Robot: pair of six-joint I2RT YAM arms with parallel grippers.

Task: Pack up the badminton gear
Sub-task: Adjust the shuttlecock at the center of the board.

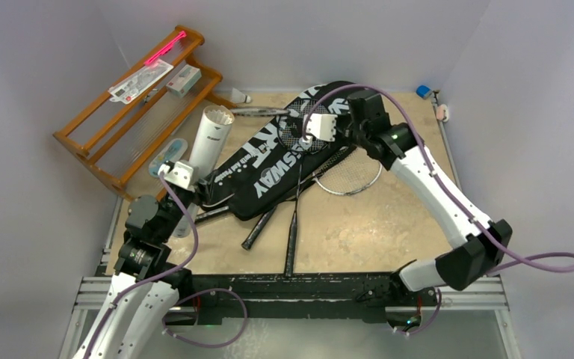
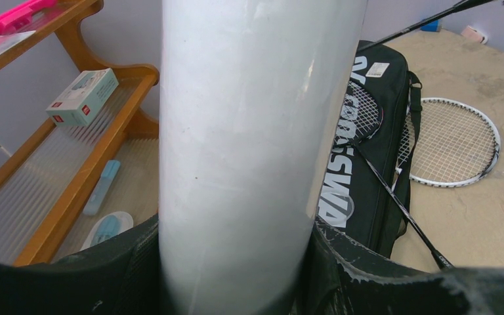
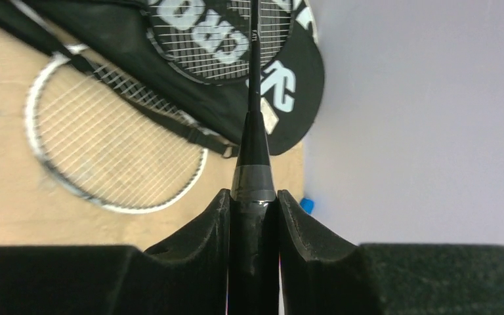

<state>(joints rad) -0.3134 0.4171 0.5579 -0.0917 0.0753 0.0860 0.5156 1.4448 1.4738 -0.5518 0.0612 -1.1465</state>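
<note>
Left gripper (image 2: 233, 262) clamps the long white tube (image 2: 256, 118), centre frame; right gripper (image 3: 252, 226) pinches a black racket handle (image 3: 252, 157) over the CROSSWAY cover (image 1: 258, 179); wooden rack (image 1: 131, 120) stands upper left.

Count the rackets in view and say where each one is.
3. A held racket, handle in the right gripper; a dark-framed racket lying on the black cover; a white-framed racket on the table beside it. More may be hidden under the cover.
</note>
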